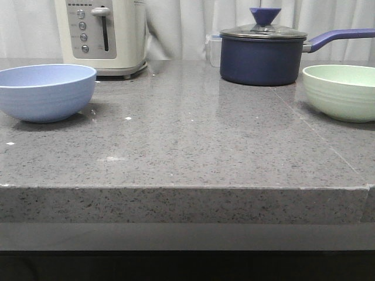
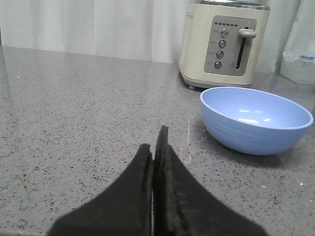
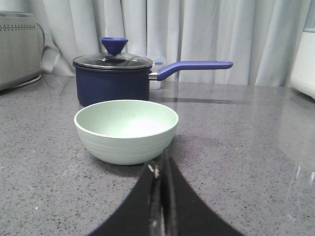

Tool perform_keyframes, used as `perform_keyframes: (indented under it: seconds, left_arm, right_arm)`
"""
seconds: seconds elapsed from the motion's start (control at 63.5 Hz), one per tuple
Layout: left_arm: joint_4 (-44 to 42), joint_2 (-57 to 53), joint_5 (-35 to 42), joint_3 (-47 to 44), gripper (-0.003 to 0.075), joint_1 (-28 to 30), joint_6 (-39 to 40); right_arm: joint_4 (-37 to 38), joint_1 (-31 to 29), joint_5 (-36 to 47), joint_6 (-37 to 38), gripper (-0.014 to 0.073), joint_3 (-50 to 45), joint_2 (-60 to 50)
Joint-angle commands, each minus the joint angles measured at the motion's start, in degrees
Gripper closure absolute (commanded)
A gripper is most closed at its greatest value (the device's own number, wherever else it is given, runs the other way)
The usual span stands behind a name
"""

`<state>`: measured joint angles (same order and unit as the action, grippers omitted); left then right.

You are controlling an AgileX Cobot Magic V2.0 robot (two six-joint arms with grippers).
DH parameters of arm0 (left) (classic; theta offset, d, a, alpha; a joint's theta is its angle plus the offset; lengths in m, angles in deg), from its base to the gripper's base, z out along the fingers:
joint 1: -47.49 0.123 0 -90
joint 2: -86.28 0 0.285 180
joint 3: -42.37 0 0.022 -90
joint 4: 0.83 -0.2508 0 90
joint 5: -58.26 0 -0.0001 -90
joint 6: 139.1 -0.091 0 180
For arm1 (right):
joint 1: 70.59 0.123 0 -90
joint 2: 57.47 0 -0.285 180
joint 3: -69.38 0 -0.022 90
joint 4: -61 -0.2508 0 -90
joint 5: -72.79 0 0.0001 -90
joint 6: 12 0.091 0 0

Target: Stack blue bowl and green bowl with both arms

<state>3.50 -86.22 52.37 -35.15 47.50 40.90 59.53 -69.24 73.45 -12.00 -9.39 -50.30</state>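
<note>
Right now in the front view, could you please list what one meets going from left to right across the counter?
Blue bowl → toaster → saucepan → green bowl.

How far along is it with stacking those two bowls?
Nothing looks done yet. The blue bowl and green bowl sit empty at opposite ends of the counter. Both claws, left and right, are shut and holding nothing. Every step is left: grasping, lifting, stacking.
</note>
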Motion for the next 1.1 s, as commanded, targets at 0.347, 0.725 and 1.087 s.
perform_keyframes:
  seconds: [0.347,0.725,1.087]
  left_arm:
    - [0.57,-0.98,4.64,-0.28,0.0740,0.12,0.00]
    - [0.57,-0.98,9.71,0.13,0.0740,0.12,0.00]
    - [0.38,2.74,-0.88,22.73,0.0740,0.12,0.00]
  right_arm:
    - [0.20,-0.21,4.76,-0.34,0.0658,0.92,-1.10]
    - [0.20,-0.21,5.32,-0.34,0.0658,1.48,-1.10]
    - [0.20,-0.21,-9.58,-0.34,0.0656,21.28,2.51]
